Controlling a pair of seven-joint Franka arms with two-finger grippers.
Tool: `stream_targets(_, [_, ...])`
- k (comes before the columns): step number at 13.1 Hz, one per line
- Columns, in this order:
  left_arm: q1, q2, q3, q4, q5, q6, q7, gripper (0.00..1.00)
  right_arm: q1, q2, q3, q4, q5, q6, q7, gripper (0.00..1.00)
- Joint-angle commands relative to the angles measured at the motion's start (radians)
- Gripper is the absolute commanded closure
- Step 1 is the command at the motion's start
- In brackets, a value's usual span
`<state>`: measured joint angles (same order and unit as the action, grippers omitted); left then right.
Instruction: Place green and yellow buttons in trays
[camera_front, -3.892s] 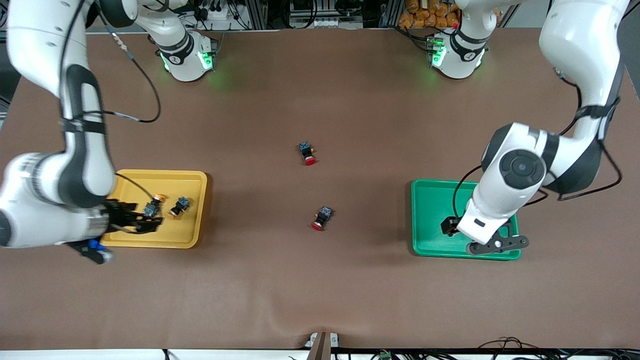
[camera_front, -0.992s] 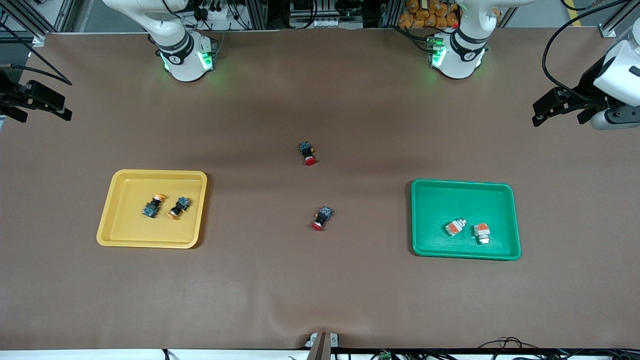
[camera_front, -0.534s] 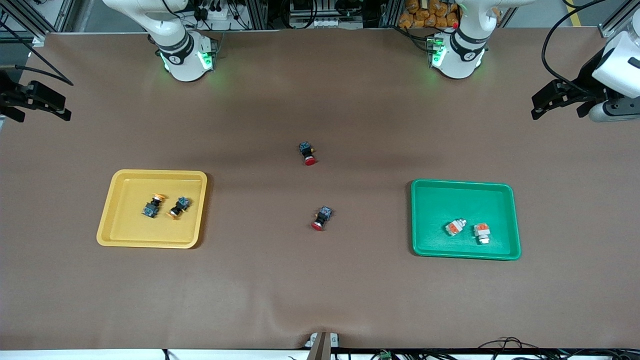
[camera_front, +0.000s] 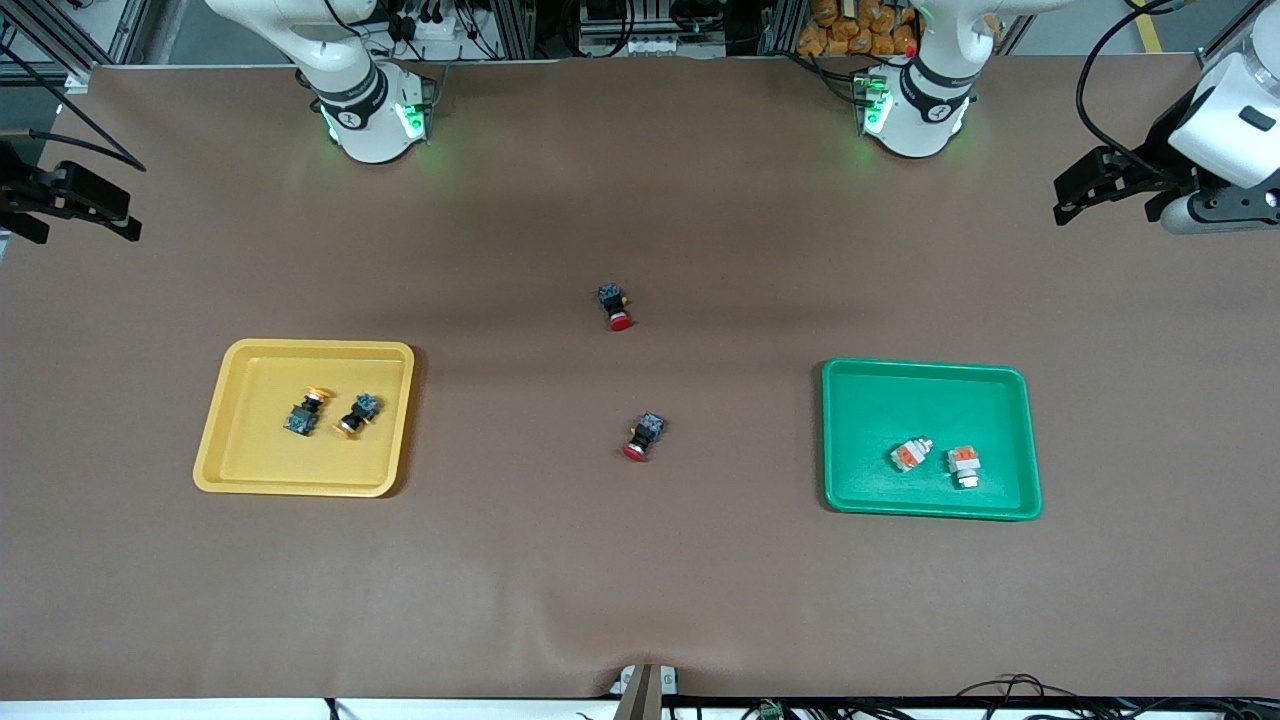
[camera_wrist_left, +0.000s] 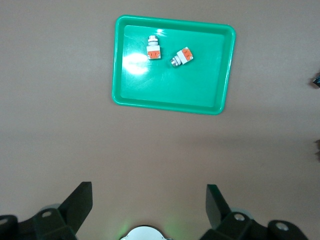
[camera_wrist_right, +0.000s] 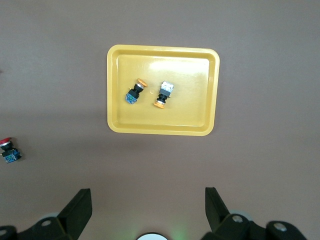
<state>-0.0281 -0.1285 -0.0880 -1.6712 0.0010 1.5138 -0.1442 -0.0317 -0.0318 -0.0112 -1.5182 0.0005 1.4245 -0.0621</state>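
Observation:
Two dark-bodied buttons with yellow-orange caps lie side by side in the yellow tray. Two light grey buttons with orange blocks lie in the green tray. My left gripper is open and empty, high over the table's edge at the left arm's end. My right gripper is open and empty, high over the right arm's end. The left wrist view shows the green tray with its buttons far from the gripper. The right wrist view shows the yellow tray, its buttons and the gripper.
Two dark-bodied buttons with red caps lie on the brown mat mid-table, one nearer the robots' bases, one nearer the front camera. One of them shows in the right wrist view. The arms' bases stand along the table's edge.
Both arms have pulled up and away from the trays, leaving the buttons in them. Over the last second the left gripper has drifted slightly toward the robots' bases; the right has barely moved.

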Motion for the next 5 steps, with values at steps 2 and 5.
stream_targets(2, [0.000, -0.007, -0.003, 0.027, 0.019, -0.030, 0.017, 0.00, -0.020, -0.023, 0.013, -0.020, -0.007, -0.003, -0.007, 0.00])
stream_targets(5, [0.005, 0.001, 0.002, 0.048, 0.020, -0.038, 0.014, 0.00, -0.020, -0.023, 0.011, -0.020, -0.005, -0.003, -0.005, 0.00])
